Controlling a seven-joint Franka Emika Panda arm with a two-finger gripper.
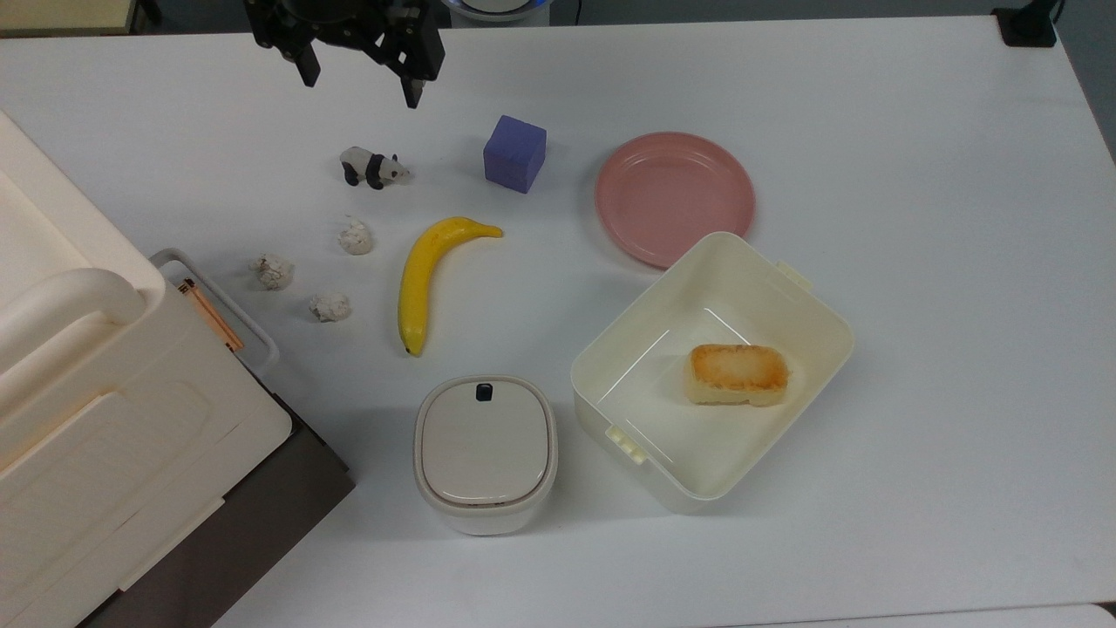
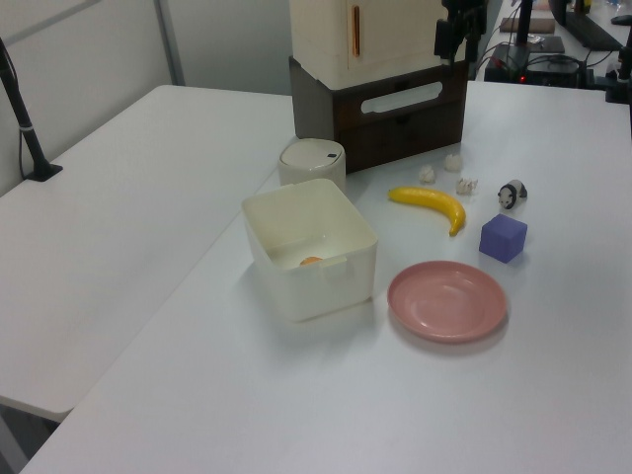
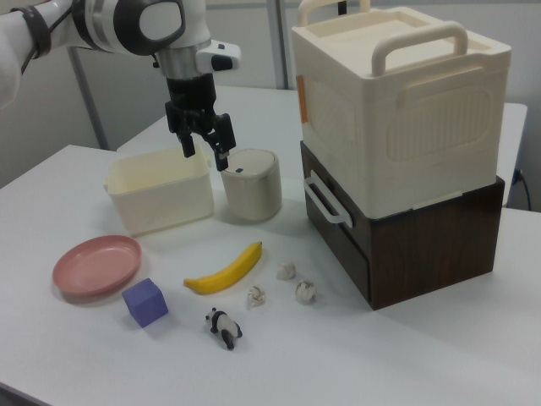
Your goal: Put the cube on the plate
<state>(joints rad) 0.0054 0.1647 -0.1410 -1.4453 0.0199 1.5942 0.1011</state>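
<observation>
Table [image 1: 915, 262]: white surface — everything below rests on it.
Stacked boxes [image 3: 397, 144]: cream handled case on a dark brown base, at the top view's left edge.
Cream container [image 1: 819, 323]: open, rectangular; a toasted bread-like block [image 1: 738, 373] lies inside.
Lidded pot [image 1: 485, 453]: cream, rounded, just beside the container.
Plate [image 1: 674, 196]: pink, round, bare; its near rim touches or slips under the container's corner.
Banana [image 1: 429, 279]: yellow, lying between the cube and the pot.
My gripper [image 1: 359, 80]: raised above the table at the top view's upper left, fingers spread wide, holding nothing.
Cube [image 1: 514, 153]: purple-blue — on the table near the plate, on the top view's left of it, apart from it.
Panda figurine [image 1: 373, 167]: near the cube.
White lumps [image 1: 355, 236]: three, beside the banana.
</observation>
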